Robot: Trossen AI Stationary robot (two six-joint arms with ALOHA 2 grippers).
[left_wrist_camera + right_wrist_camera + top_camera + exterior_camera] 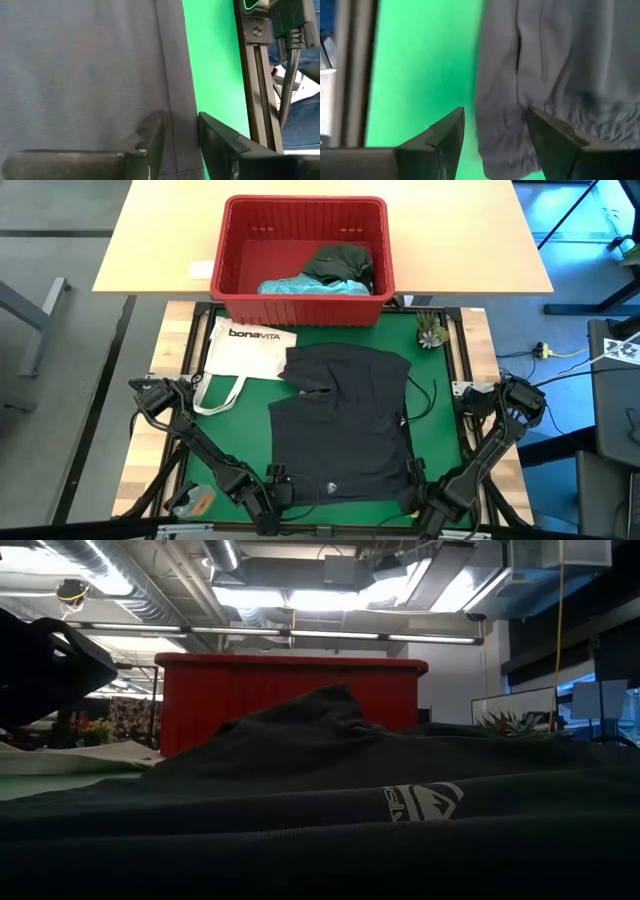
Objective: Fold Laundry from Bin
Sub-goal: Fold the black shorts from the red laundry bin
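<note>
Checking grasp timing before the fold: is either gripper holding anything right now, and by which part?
Nothing is clearly held. The left gripper straddles the side hem of the dark grey garment; the right gripper stands open around its elastic corner.

A dark grey garment point(345, 425) is spread on a green mat point(440, 395); turquoise cloth point(305, 284) is seen in the red bin point(305, 250).

- Between our left gripper's point(180, 145) fingers lies the dark grey garment's point(345, 425) edge; bare green mat point(212, 65) just outside it.
- Our right gripper point(495, 145) straddles the other edge.
- Ahead of both, the red bin point(305, 300) and white tote bag point(245, 350) lie out of the way.
</note>
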